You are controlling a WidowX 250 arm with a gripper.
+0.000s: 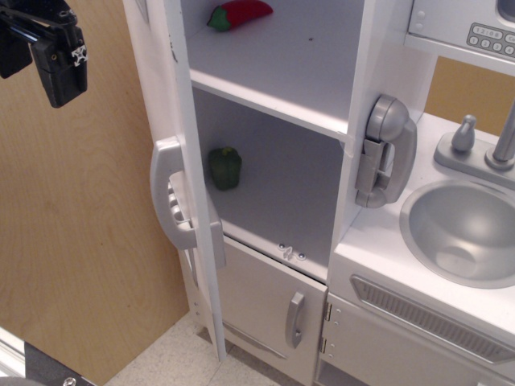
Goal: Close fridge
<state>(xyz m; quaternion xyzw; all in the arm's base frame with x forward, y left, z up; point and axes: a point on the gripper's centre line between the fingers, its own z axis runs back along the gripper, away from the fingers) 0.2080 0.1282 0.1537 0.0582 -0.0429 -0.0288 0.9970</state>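
The tall white fridge (pixel 273 88) stands with its door (pixel 183 145) swung open towards me, seen nearly edge-on. The door's grey vertical handle (pixel 166 193) and grey dispenser buttons (pixel 175 211) face left. Inside, a red pepper (pixel 239 14) lies on the upper white shelf and a green pepper (pixel 225 167) stands on the lower one. My black gripper (pixel 34 76) hangs at the top left, in the air left of the door and above the handle, touching nothing. Its fingers (pixel 60 72) appear apart and empty.
A wooden panel (pixel 80 241) stands behind the gripper at left. Below the fridge is a smaller door with a short grey handle (pixel 295 319). A grey toy phone (pixel 386 151) hangs on the fridge's right side. A grey sink (pixel 467 229), faucet (pixel 503 141) and vented cabinet (pixel 426 318) are at right.
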